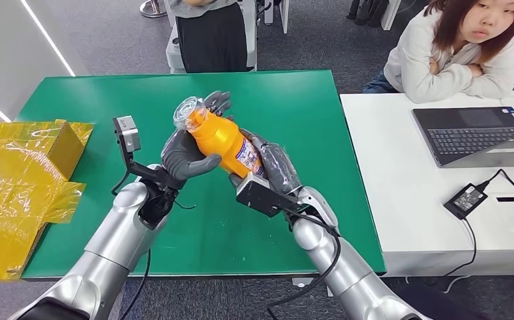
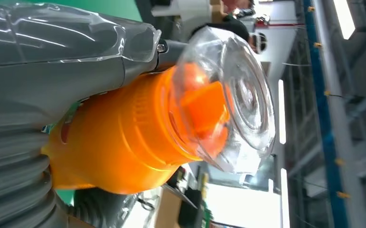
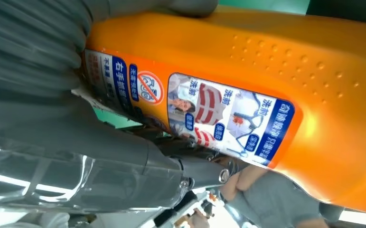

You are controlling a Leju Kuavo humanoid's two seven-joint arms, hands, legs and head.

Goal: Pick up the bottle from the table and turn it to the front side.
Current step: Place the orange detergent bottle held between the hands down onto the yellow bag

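orange bottle (image 1: 222,138) off table, left hand (image 1: 186,157) & right hand (image 1: 272,167) gripping

The orange bottle (image 3: 266,61) carries a label (image 3: 228,123) printed in Chinese. White characters sit in dark blue boxes, among them "右手" on a vertical strip. Beside it is a round red prohibition sign with a slash. Small blue tags reading "洗前" stand over pictures of striped cloth. The finer print is too small to read. In the head view the label (image 1: 247,155) is illegible.
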